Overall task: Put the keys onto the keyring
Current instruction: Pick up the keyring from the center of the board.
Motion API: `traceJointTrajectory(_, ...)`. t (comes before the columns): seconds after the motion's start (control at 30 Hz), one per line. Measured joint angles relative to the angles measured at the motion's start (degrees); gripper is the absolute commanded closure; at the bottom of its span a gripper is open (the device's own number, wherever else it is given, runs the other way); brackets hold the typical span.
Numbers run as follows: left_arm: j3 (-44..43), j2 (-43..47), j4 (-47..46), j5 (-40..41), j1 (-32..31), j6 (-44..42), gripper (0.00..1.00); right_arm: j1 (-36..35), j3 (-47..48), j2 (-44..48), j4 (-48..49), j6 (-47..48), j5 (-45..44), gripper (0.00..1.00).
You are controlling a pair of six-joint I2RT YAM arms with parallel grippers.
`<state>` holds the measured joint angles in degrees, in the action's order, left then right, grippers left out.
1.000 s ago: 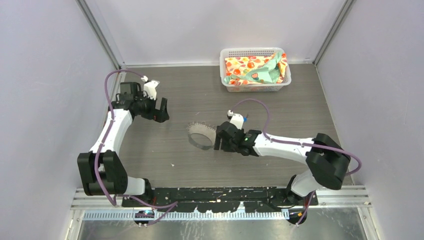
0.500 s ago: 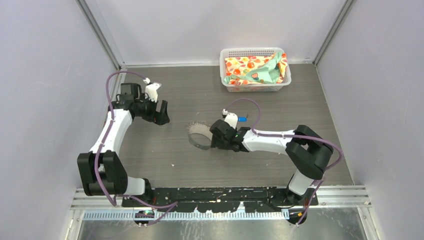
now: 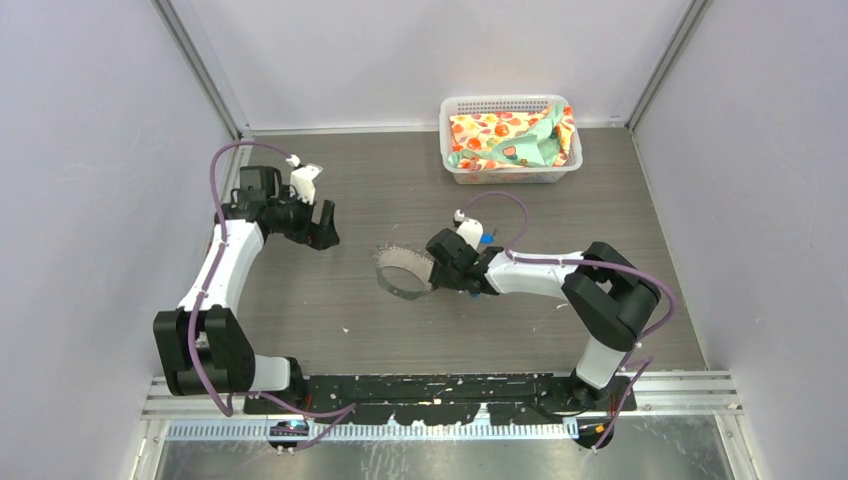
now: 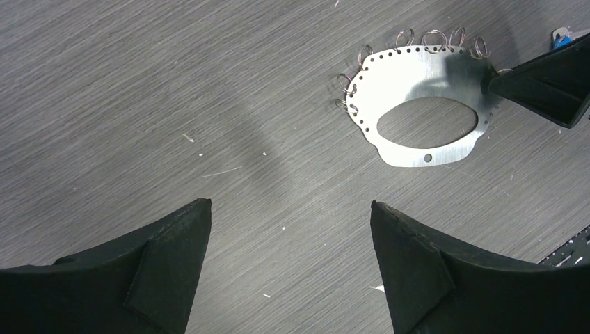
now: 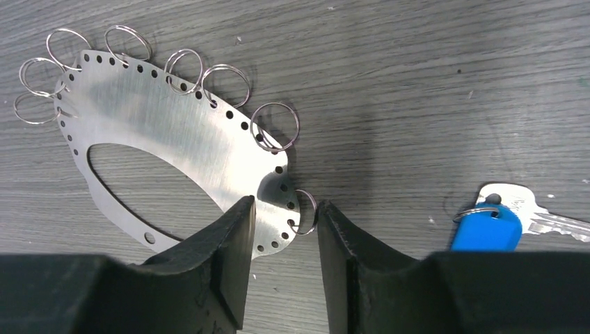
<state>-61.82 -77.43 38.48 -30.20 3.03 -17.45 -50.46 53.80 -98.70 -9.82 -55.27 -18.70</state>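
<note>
robot lab test cell
plain grey panel walls (image 3: 90,150) on aluminium posts (image 3: 198,65); wood-grain table (image 3: 330,300); left arm (image 3: 228,262), right arm (image 3: 540,272) bolted to a slotted base rail (image 3: 440,385)

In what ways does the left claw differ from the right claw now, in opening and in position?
The left claw stands wide open; the right claw has only a narrow gap. The left claw hangs over the table, apart from the keyring; the right claw straddles the keyring's edge. Both have black fingers.
</note>
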Motion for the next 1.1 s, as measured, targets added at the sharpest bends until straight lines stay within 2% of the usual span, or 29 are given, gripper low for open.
traceJointTrajectory(0.1, 0.0, 0.0, 0.0, 0.0, 0.0, -0.2, 0.15, 0.1, 0.0, -0.4, 0.4, -0.6, 0.3, 0.66)
traceJointTrajectory(0.3, 0.0, 0.0, 0.0, 0.1, -0.1, -1.0, 0.18, 0.5, 0.0, -0.4, 0.5, -0.9, 0.4, 0.96)
traceJointTrajectory(0.33, 0.0, 0.0, 0.0, 0.0, -0.2, -1.0, 0.19, 0.6, 0.0, -0.3, 0.5, -0.9, 0.4, 0.99)
traceJointTrajectory(0.5, -0.1, 0.1, 0.5, -0.4, -0.7, -1.0, 0.22, 1.0, 0.3, -0.2, 0.7, 1.6, 0.0, 0.99)
traceJointTrajectory(0.6, -1.2, 0.1, 2.0, -2.2, -0.8, -1.0, 0.21, 1.1, 1.4, 0.4, 0.4, 6.3, 0.2, 0.99)
traceJointTrajectory(0.77, -7.4, 0.2, 5.7, -8.6, -0.8, -1.3, 0.0, 1.2, 6.4, 5.7, 0.3, 20.0, 3.2, 0.99)
traceJointTrajectory(0.97, -17.6, 1.4, 13.3, -17.7, -0.8, -5.0, 0.0, 1.2, 13.4, 14.9, 3.0, 36.9, 11.5, 0.99)
traceJointTrajectory(1.1, -22.6, 3.7, 18.7, -23.8, -0.9, -9.8, 0.03, 1.2, 14.5, 18.6, 5.4, 43.6, 18.9, 0.99)
